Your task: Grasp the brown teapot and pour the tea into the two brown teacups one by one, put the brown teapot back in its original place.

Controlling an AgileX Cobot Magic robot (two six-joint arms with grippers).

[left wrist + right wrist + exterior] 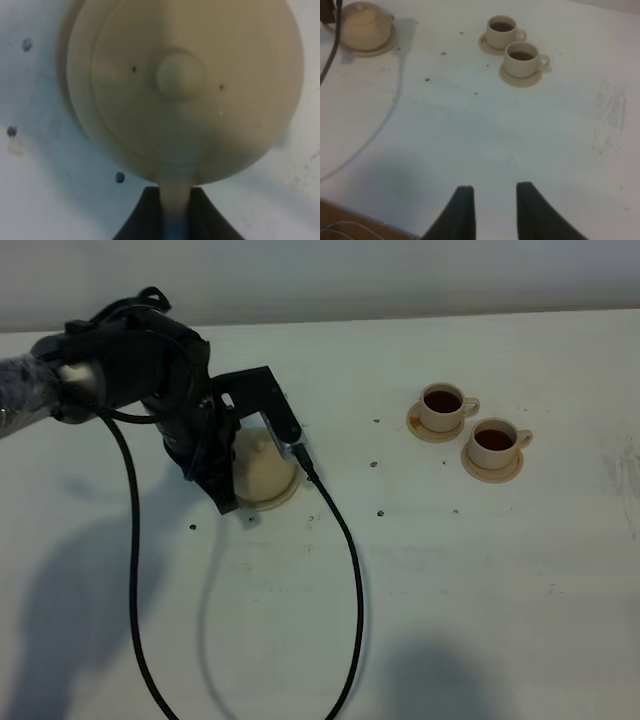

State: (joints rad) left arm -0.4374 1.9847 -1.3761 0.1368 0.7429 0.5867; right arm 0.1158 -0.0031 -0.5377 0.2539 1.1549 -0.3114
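Left pincer (172, 212) grasps my tan round teapot (190, 85) by its handle; high and right wrist views show saucer (387, 46) beneath.

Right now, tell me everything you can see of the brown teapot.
The brown teapot is squat, round and pale tan, ceramic by its look, with a knobbed lid seated on it. It is held upright just above the wide tan saucer at the left of the table, well apart from the two filled teacups. The left gripper is closed on its handle; in the high view the arm hides most of it. Its spout is not clearly visible.
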